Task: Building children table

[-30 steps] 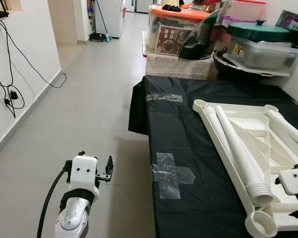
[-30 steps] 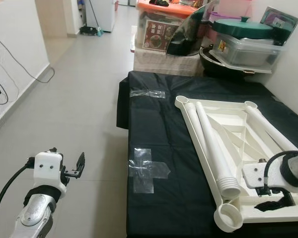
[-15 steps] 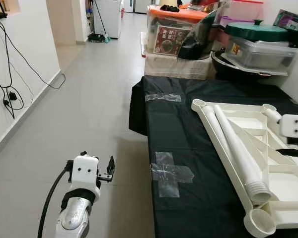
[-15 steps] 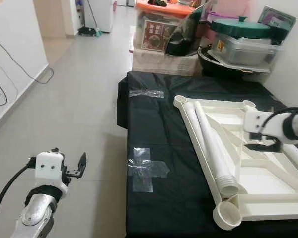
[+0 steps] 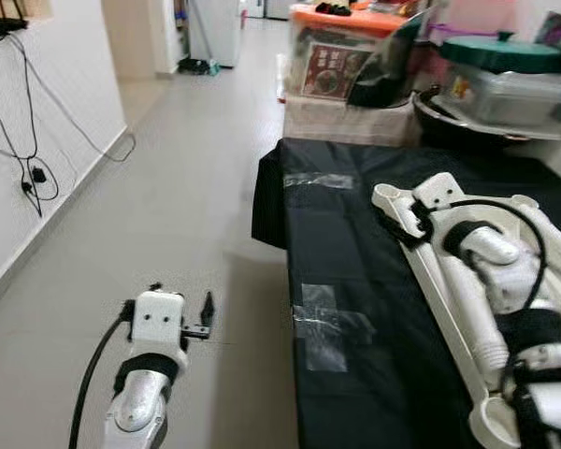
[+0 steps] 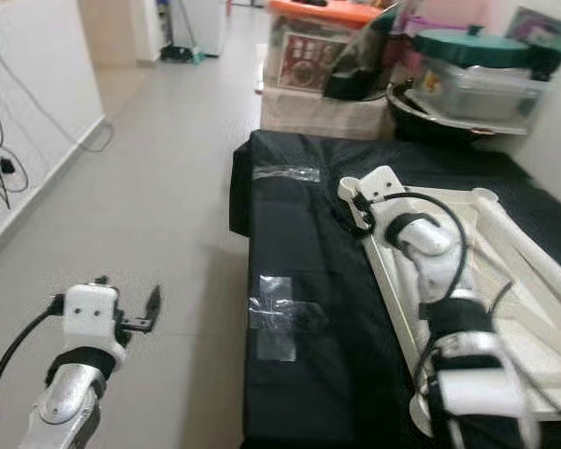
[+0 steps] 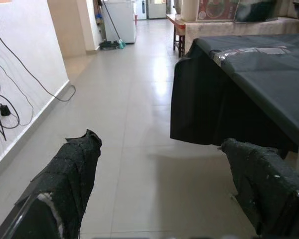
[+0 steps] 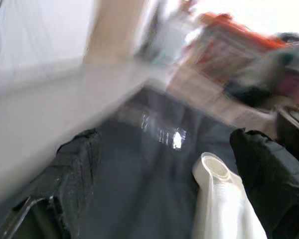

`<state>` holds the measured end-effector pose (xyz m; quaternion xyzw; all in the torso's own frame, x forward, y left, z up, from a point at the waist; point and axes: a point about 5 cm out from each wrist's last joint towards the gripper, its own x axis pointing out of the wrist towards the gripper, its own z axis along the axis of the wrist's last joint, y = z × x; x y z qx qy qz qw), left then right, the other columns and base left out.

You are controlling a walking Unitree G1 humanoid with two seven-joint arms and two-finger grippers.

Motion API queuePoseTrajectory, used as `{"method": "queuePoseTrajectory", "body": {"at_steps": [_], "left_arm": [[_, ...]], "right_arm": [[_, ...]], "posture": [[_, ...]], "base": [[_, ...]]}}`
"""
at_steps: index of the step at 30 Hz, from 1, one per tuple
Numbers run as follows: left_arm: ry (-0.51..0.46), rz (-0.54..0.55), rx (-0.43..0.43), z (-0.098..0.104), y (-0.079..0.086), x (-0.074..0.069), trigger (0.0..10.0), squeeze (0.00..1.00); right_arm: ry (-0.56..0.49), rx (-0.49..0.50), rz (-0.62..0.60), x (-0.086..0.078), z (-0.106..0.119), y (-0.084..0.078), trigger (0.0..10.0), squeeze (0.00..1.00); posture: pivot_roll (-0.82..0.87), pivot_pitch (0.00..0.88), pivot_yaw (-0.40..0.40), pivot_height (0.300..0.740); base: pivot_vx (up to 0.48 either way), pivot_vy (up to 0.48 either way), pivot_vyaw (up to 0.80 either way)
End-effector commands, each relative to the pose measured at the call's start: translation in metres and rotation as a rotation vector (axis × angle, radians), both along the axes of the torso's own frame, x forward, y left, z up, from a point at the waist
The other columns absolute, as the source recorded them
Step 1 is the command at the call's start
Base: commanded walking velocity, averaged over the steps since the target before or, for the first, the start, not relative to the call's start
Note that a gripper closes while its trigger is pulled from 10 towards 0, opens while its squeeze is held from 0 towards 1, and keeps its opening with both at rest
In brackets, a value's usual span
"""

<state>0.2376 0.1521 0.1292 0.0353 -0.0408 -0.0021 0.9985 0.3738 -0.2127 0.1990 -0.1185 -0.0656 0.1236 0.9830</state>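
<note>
A white children's table (image 5: 542, 245) lies upside down on a black-draped table (image 5: 346, 253). A loose white leg tube (image 5: 469, 304) rests along its left rail. My right arm reaches across the frame. Its gripper (image 5: 394, 222) hovers by the far-left corner socket (image 5: 384, 195). In the blurred right wrist view the fingers (image 8: 77, 169) stand apart, open, and the white socket end (image 8: 213, 170) lies ahead between them. My left gripper (image 5: 206, 313) hangs over the floor beside the table, open and holding nothing (image 7: 159, 144).
A tape cross (image 5: 323, 323) and a tape strip (image 5: 318, 180) mark the black cloth. Stacked storage boxes (image 5: 351, 51) and a green-lidded container (image 5: 500, 56) crowd the far end. Cables (image 5: 33, 140) hang on the left wall. Tiled floor (image 5: 178, 187) runs down the left.
My right arm has swung from the frame's right side across to its far-left corner. The camera has shifted slightly. The left arm has stayed put.
</note>
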Motion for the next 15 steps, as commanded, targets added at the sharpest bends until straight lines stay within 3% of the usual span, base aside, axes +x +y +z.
{"method": "queuePoseTrajectory", "body": {"at_steps": [1, 3, 6, 7, 9, 15], "left_arm": [[-0.015, -0.008, -0.001, 0.003, 0.000, -0.002, 10.0, 0.00], [-0.023, -0.012, 0.006, 0.005, 0.000, -0.001, 10.0, 0.00], [-0.045, -0.020, 0.012, 0.009, -0.002, -0.001, 10.0, 0.00], [-0.045, -0.020, 0.012, 0.009, -0.002, -0.001, 10.0, 0.00], [-0.181, 0.012, -0.008, 0.030, 0.004, -0.002, 10.0, 0.00], [-0.228, 0.002, 0.018, 0.037, 0.004, -0.003, 10.0, 0.00]], "right_arm": [[-0.018, 0.101, -0.055, -0.004, -0.001, 0.002, 10.0, 0.00], [-0.065, 0.194, -0.054, -0.011, -0.001, 0.022, 10.0, 0.00], [-0.099, 0.254, -0.057, -0.020, -0.001, 0.036, 10.0, 0.00], [-0.099, 0.254, -0.057, -0.020, -0.001, 0.036, 10.0, 0.00], [-0.120, 0.302, -0.084, -0.033, -0.008, 0.042, 10.0, 0.00], [-0.141, 0.344, -0.126, -0.038, -0.006, 0.044, 10.0, 0.00]], "posture": [[0.06, 0.000, -0.105, 0.740], [0.06, 0.000, -0.101, 0.740], [0.06, 0.000, -0.102, 0.740], [0.06, 0.000, -0.102, 0.740], [0.07, 0.000, -0.102, 0.740], [0.07, 0.000, -0.091, 0.740]], "base": [[0.000, -0.461, 0.00], [0.000, -0.461, 0.00], [0.000, -0.461, 0.00], [0.000, -0.461, 0.00], [0.000, -0.459, 0.00], [0.000, -0.458, 0.00]]}}
